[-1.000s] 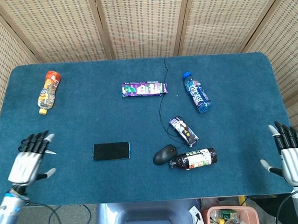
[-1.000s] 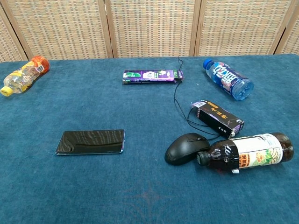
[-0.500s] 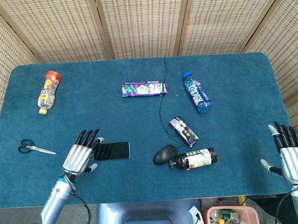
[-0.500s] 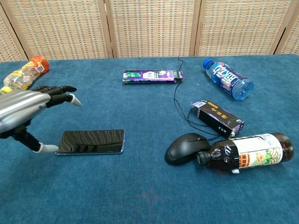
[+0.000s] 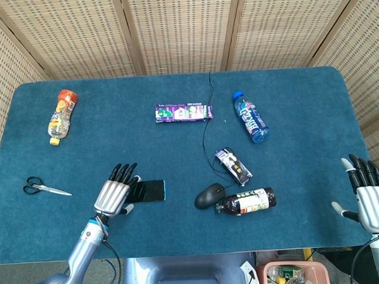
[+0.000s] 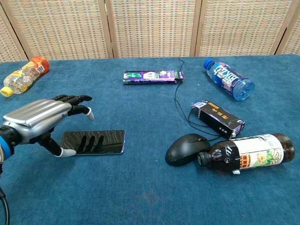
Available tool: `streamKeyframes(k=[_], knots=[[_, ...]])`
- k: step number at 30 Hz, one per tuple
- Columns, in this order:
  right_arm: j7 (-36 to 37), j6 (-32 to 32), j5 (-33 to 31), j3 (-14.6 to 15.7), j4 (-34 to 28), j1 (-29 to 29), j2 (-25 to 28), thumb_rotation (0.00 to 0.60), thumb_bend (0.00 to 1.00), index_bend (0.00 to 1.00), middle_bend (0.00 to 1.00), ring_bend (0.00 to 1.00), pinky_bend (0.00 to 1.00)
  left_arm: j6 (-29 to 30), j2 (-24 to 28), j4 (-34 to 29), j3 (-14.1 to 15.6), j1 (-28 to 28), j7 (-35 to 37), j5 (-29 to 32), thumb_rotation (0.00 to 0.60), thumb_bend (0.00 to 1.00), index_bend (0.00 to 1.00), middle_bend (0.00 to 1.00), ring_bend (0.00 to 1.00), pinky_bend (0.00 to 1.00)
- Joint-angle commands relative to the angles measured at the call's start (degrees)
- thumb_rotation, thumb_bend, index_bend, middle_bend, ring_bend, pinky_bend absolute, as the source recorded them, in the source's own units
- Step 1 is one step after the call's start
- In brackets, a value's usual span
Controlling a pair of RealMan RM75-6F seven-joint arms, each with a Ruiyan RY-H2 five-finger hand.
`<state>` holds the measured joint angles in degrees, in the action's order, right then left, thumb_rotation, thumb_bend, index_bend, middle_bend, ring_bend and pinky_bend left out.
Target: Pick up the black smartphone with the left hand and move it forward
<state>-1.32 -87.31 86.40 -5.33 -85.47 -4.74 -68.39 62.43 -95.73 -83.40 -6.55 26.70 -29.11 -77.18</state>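
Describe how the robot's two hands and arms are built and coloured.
Both hands, left hand and right hand, have ribbed silver metal backs, black fingers and pale whitish tips. Each sits on a silver-grey arm with a blue band at the wrist. A thin dark cable hangs below the left arm.

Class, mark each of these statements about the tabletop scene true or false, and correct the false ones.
1. The left hand hovers over the left end of the black phone, fingers spread. True.
2. The phone is lifted off the table. False: it lies flat on the blue table.
3. The scissors lie left of the left hand. True.
4. The computer mouse sits beside the orange-capped bottle. False: it touches the dark bottle; the orange-capped bottle lies at far left.
5. The right hand holds the blue bottle. False: it is empty at the table's edge; the blue bottle lies apart.
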Motion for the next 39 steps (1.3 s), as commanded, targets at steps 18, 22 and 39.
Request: streamKeyframes(k=[18, 22, 39], knots=[[0.26, 1.22, -1.34, -0.19, 0.86, -0.26, -0.42, 0.6, 0.0, 0.0, 0.0, 0.0, 0.0, -1.45, -6.8, 9.01, 0.96, 3.41, 6.2, -0.57, 0.6, 0.22, 0.3, 0.0, 0.0, 0.0], [0.53, 1.26, -1.49, -0.23, 0.96, -0.23, -0.37, 0.6, 0.0, 0.0, 0.0, 0.0, 0.0, -1.43, -7.44, 10.0, 0.86, 3.65, 6.7, -0.44, 0.6, 0.22, 0.3, 0.0, 0.0, 0.0], [1.14, 1.64, -2.06, -0.29, 1.21, -0.18, -0.31, 0.6, 0.0, 0.0, 0.0, 0.0, 0.0, -2.86, -7.35, 10.79, -0.09, 5.02, 6.26, 2.3, 0.6, 0.31, 0.36, 0.0, 0.0, 0.0]])
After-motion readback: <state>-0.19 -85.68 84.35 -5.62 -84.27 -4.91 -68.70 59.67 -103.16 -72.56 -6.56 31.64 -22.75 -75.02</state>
